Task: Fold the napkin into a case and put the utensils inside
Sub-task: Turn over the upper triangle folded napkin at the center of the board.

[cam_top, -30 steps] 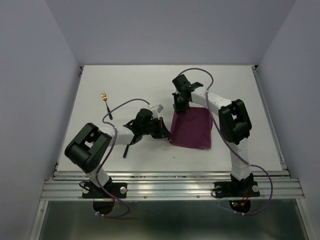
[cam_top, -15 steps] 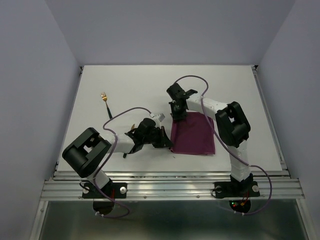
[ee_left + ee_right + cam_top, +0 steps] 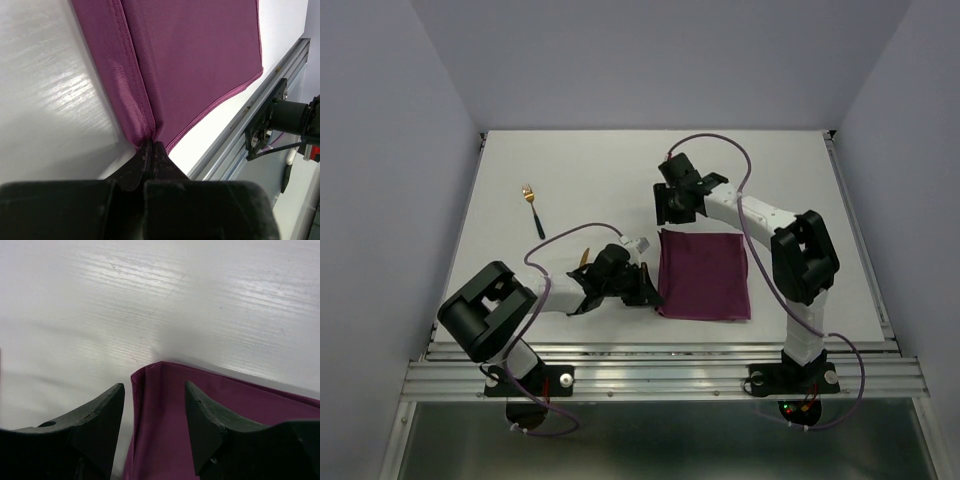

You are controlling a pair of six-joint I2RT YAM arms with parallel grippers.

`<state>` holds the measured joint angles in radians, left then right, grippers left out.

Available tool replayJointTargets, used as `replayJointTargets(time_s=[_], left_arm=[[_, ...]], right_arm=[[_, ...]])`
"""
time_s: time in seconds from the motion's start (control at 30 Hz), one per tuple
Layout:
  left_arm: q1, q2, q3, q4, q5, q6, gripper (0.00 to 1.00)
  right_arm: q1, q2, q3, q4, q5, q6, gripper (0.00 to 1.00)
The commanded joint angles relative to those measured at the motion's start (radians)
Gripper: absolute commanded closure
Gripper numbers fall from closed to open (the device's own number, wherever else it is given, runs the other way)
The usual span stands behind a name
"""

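Two napkin (image 3: 705, 272) layers pinched in my left gripper (image 3: 150, 145) hold the fold; my right gripper (image 3: 155, 386) hovers spread over the far corner

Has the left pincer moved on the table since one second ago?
Yes. In the top view, the left pincer, shut on the napkin, has come nearer to the table's front rail.

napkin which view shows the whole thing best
Top external: the whole folded napkin is in frame, all four edges. Left wrist shows only part of it, with the hemmed corner pinched by the left gripper; right wrist shows only a far corner framed by the open right gripper.
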<state>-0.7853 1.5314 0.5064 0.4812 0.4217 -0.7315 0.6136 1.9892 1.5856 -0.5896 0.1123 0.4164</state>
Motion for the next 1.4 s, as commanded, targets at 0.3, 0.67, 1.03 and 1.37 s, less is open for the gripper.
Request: replayJointTargets(time_s=[0.3,0.67,1.03,1.37], left_arm=[[-0.005,-0.141,-0.039,-0.064,-0.032,-0.013,0.37],[0.029,-0.301,0.145,-0.378,-0.234,0.087,0.19],[0.061,0.076,0.547,-0.645,-0.394,0.116,0.27],[0.060,0.237,0.684,-0.724,-0.495,0.098,0.28]], right_arm=[[-0.003,-0.223,-0.125,0.053,0.107,0.030,0.37],[-0.102,-0.611,-0.430,-0.010,0.193,0.025,0.36],[-0.192,-0.782,-0.615,-0.009,0.148,0.116,0.38],[-0.192,-0.779,-0.644,-0.009,0.144,0.111,0.38]])
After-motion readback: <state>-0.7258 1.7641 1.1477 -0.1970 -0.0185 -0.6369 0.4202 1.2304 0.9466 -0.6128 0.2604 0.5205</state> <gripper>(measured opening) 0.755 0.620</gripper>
